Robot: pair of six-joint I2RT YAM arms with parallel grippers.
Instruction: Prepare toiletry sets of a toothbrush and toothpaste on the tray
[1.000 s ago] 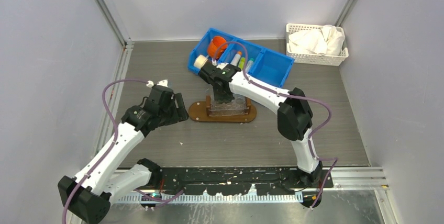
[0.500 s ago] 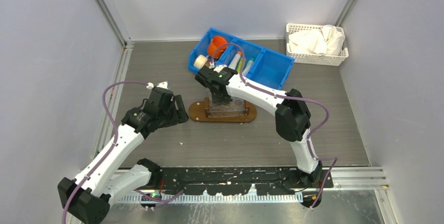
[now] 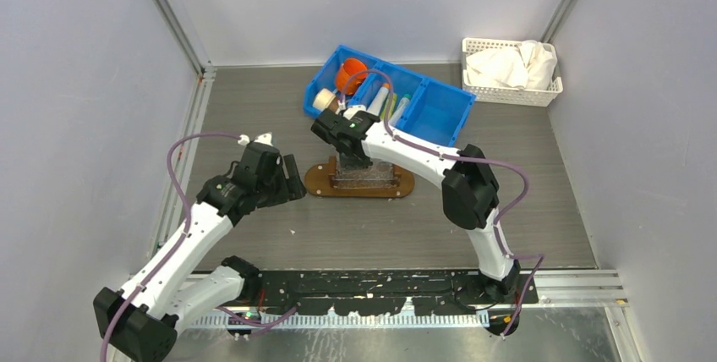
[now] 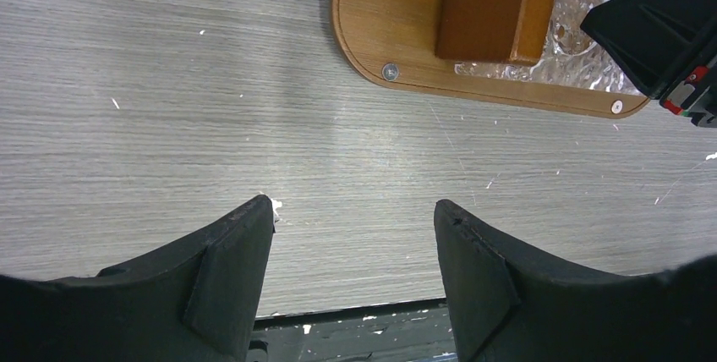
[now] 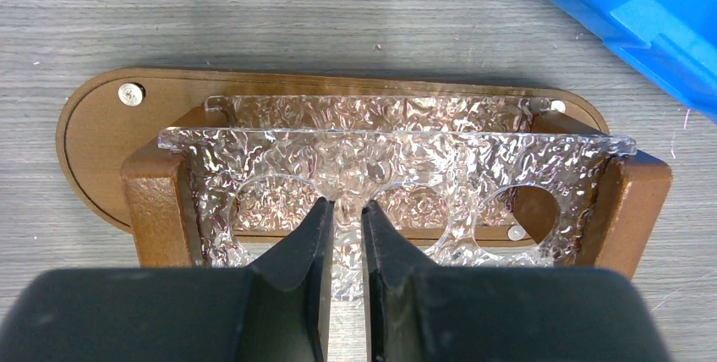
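Grey bench below us: our right gripper (image 5: 342, 210), fingers almost together, grips the clear holder (image 5: 389, 159) on the tray (image 5: 89, 146) mid-bench. Our left gripper (image 4: 353, 218), spread wide, holds nothing, nearer the left edge. Toothpaste (image 3: 391, 100) lies in the blue bin (image 3: 440, 112) by the far edge; we judge no set started.

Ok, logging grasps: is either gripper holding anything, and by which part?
Yes, the right one: left gripper open over the table; right gripper nearly shut on the clear holder's panel, above the tray.
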